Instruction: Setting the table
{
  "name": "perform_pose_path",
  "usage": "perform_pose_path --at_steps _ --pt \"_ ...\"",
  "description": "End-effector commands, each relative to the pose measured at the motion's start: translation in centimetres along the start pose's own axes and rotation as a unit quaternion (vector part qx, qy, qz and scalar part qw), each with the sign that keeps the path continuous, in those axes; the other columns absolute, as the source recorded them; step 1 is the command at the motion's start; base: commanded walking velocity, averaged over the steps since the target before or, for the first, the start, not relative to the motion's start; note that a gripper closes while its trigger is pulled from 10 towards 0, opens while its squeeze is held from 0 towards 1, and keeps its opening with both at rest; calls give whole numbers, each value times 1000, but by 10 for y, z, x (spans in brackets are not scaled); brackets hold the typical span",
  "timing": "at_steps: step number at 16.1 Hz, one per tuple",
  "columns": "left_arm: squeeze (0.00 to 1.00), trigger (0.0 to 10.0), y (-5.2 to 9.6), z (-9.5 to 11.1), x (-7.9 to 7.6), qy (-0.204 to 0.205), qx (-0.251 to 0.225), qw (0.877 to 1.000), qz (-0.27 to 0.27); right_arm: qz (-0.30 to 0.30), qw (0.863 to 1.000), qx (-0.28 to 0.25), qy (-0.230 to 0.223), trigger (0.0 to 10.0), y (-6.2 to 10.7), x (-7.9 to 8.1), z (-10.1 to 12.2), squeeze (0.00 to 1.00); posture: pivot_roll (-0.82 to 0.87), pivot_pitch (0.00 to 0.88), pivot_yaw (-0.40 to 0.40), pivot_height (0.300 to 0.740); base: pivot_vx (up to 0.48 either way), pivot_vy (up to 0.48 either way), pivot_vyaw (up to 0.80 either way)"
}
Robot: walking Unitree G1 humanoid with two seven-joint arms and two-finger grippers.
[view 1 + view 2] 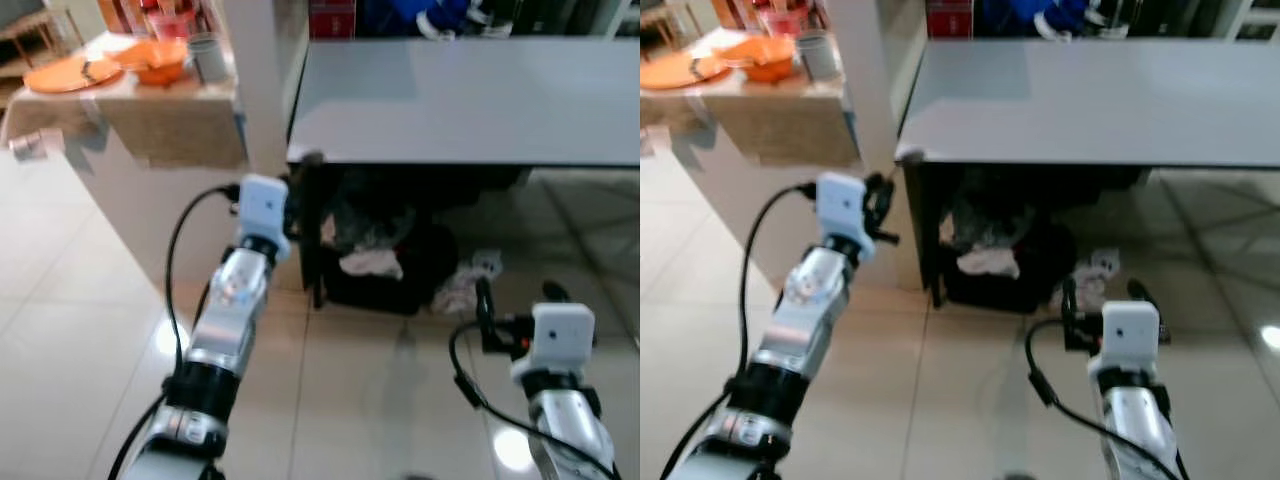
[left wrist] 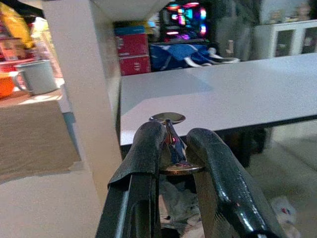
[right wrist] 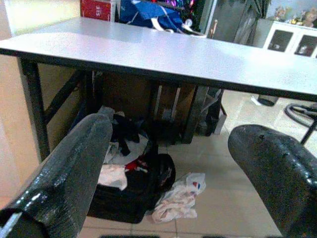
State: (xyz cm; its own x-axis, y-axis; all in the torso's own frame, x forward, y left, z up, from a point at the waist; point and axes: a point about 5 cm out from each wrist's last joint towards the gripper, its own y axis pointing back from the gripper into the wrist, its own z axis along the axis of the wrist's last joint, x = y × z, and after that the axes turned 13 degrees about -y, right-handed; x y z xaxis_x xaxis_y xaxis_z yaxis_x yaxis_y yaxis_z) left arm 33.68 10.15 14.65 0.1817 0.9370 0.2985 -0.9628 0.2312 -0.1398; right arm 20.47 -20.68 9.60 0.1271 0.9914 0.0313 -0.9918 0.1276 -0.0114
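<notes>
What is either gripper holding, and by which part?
The left gripper holds a metal spoon by its handle, bowl pointing forward. The right gripper is open, holding nothing.

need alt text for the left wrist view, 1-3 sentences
The left tool is shut on a metal spoon, its bowl pointing ahead toward the near corner of a grey table. A white pillar stands beside the table, with a grey mug on a counter past it; red boxes sit behind.
</notes>
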Motion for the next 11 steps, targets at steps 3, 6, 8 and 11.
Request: perform_pose_path --at_steps 3,6,8,11 --pt "0 0 -3 5 -1 -4 -8 1000 13 -8 1000 2 6 10000 3 -4 0 0 -122 0 89 740 0 -455 0" --pt "0 0 -4 5 5 -10 -9 999 32 -10 1000 3 7 10000 4 -5 0 0 -124 0 89 740 0 -454 0" --pt "0 0 -5 1 8 -22 0 999 38 -8 1000 4 8 10000 7 -7 -1 0 -126 0 92 740 0 -454 0" --pt "0 0 -5 -4 12 -42 8 998 44 -11 1000 4 7 10000 11 -10 -1 0 -128 0 95 740 0 -150 0"
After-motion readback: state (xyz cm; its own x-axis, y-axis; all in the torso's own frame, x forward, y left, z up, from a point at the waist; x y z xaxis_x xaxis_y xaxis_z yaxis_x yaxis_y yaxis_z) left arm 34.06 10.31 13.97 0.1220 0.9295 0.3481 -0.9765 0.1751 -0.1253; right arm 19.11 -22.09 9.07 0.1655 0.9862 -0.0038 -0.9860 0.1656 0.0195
